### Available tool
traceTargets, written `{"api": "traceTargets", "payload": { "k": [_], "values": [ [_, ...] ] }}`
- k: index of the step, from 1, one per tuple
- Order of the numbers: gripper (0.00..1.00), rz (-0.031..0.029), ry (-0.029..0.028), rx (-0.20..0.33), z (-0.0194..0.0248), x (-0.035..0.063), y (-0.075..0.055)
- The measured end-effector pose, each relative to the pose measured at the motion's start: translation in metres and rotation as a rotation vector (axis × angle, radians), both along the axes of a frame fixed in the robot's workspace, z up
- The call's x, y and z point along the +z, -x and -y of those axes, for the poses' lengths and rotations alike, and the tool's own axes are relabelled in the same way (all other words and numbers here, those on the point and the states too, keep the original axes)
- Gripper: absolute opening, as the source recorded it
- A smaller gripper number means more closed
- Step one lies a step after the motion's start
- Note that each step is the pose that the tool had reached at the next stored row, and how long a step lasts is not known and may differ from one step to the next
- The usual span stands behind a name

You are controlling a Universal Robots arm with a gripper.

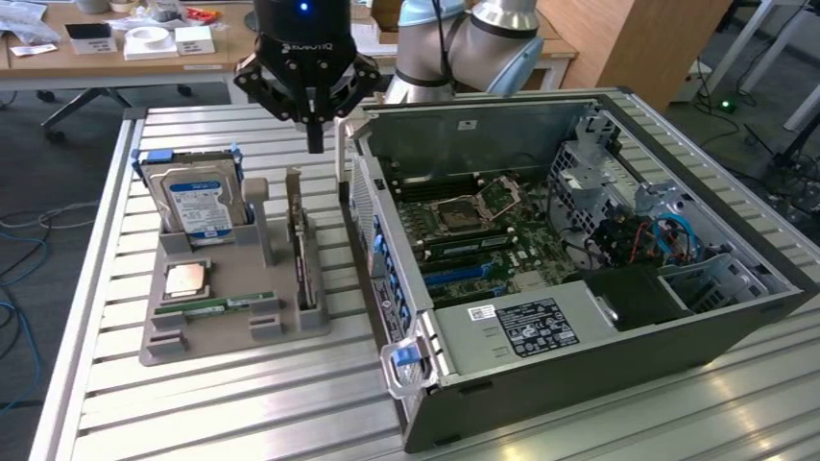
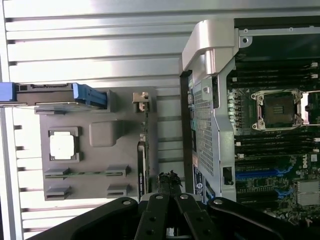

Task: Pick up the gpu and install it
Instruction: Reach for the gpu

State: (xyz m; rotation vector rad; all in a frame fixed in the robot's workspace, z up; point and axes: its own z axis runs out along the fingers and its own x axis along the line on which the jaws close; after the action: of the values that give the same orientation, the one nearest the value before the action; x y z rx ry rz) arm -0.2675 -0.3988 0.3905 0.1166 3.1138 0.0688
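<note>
From my station, the arm (image 1: 494, 43) reads as a thick tube with rounded joint housings, silver-grey metal with pale blue caps, and a thin black cable (image 1: 441, 29) runs down along it. The gripper (image 1: 314, 144) is matte black all over: a cylindrical body with a small blue light (image 1: 303, 8) glowing at its upper end and a band of white lettering (image 1: 307, 45) just below, which I read as the maker's name. Below that it widens into angular black linkage bars (image 1: 263, 82). On the wrist view those bars carry round silver pins (image 2: 159, 197) at their pivots, and the fingers (image 2: 165, 182) are slim, dark and rough-edged at the tip.
</note>
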Motion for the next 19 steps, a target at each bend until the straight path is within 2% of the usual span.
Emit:
{"api": "traceTargets", "payload": {
  "k": [7, 19],
  "values": [
    [0.11, 0.0, 0.0, 0.0, 0.0, -0.0007, 0.01],
    [0.11, 0.0, 0.0, 0.0, 0.0, -0.0009, 0.013]
  ]
}}
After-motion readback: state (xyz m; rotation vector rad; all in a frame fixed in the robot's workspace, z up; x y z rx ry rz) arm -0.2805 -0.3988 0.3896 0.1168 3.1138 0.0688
